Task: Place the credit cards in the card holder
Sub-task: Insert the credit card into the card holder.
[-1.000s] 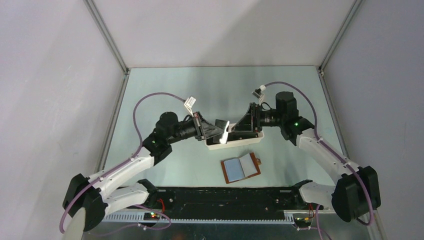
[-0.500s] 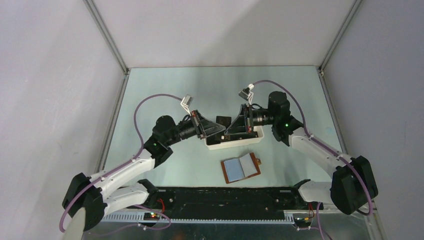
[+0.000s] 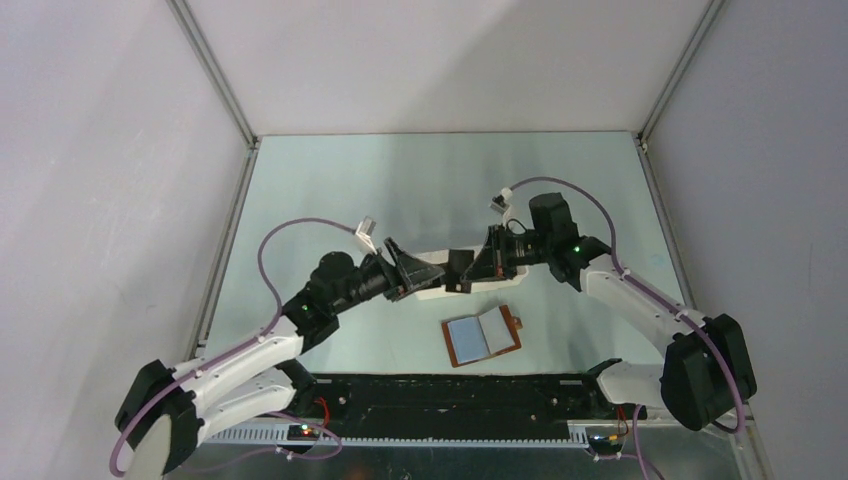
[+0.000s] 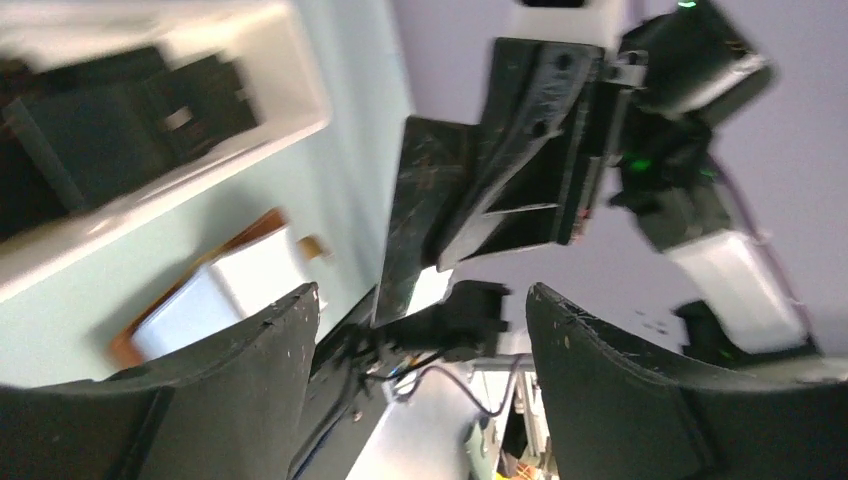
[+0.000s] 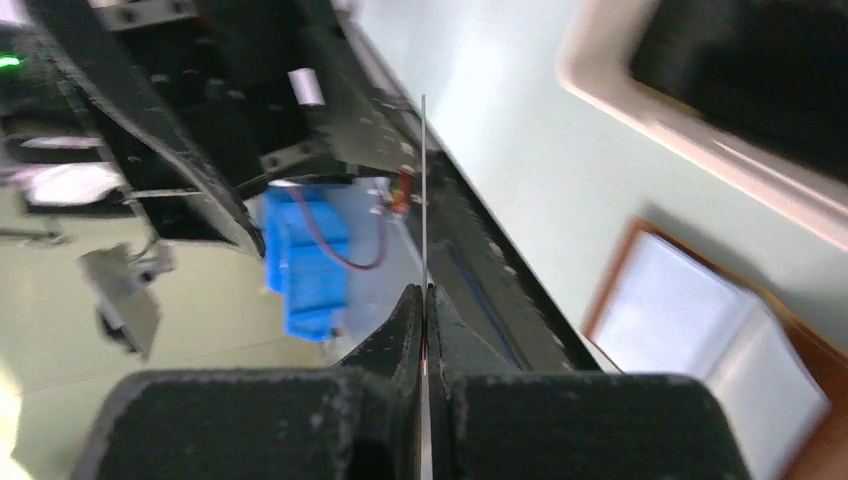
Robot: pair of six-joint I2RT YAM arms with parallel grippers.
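I see a white oblong tray (image 3: pixel 432 282) mid-counter (image 3: pixel 400 175), long side parallel to the near edge. Black rail (image 3: pixel 450 395) runs along that near edge.

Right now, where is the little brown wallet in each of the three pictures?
Top view: the wallet lies open, lower centre, just nearer than the white tray.
Left wrist: wallet lower left, under the tray.
Right wrist: wallet lower right, under the tray.
Shared landmark: the white tray.

- The left gripper (image 3: pixel 410 268) still sits at the tray's left end, fingers apart, away from the card (image 4: pixel 410 220).
- The right gripper (image 3: pixel 468 272) is now nearer, at the tray's (image 3: pixel 430 282) front edge, pinching the card alone.
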